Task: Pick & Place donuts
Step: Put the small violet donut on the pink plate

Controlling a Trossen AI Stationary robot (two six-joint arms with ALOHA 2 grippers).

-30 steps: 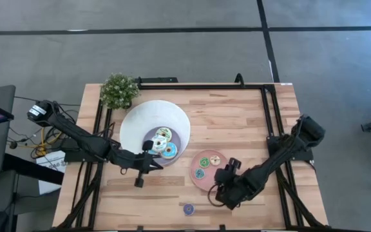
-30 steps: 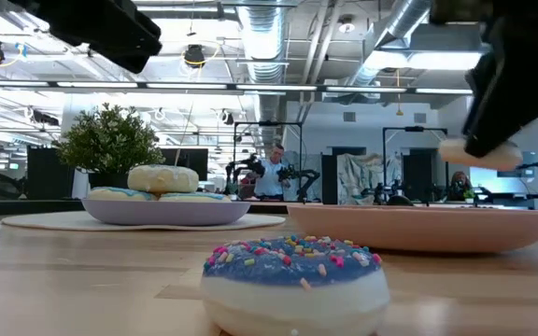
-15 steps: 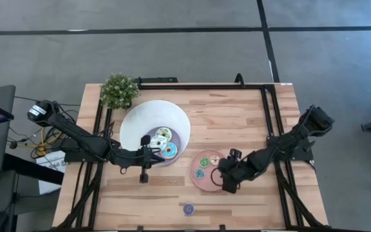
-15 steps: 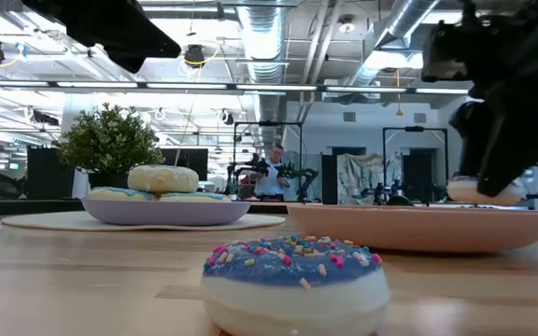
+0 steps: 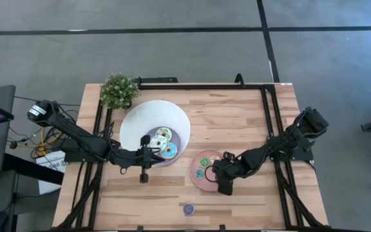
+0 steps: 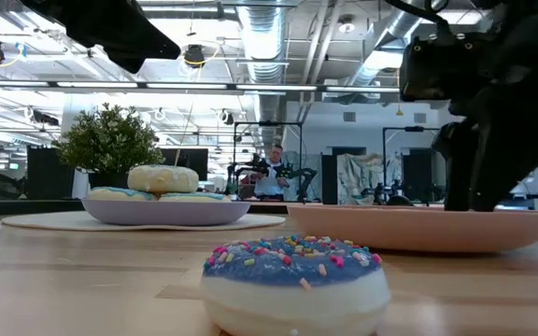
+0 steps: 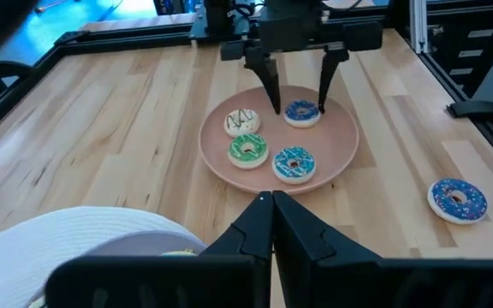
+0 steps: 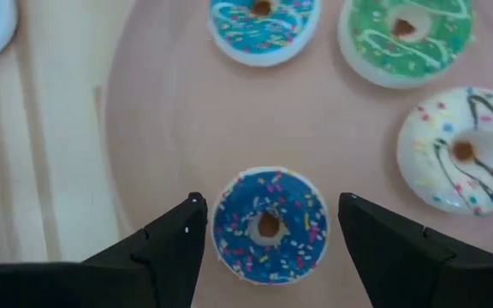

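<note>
**Inspector:** Start at the left. What is the left gripper doing?

**Assistant:** It sits well above the table just beside the lilac dish, fingers pressed together and holding nothing. I judge it is parked there to keep clear of the plate.

**Inspector:** And the dish?

**Assistant:** It holds a few donuts grouped together — stock not yet moved, by my reading. A potted plant stands at the far corner behind it.

**Inspector:** Moving right.

**Assistant:** The pink plate carries four donuts: a white one, a green one, a light blue one and a dark blue donut at the rim nearest the right arm.

**Inspector:** The right gripper?

**Assistant:** Its fingers are spread — one on each side of the dark blue donut, not touching it as far as the right wrist view shows. The donut lies flat on the plate, so I judge it placed and let go, the fingers wide to lift away without dragging it.

**Inspector:** Anything outstanding?

**Assistant:** One more blue donut lies alone on the table near the front edge, well apart from the plate. It appears not yet collected.
</note>
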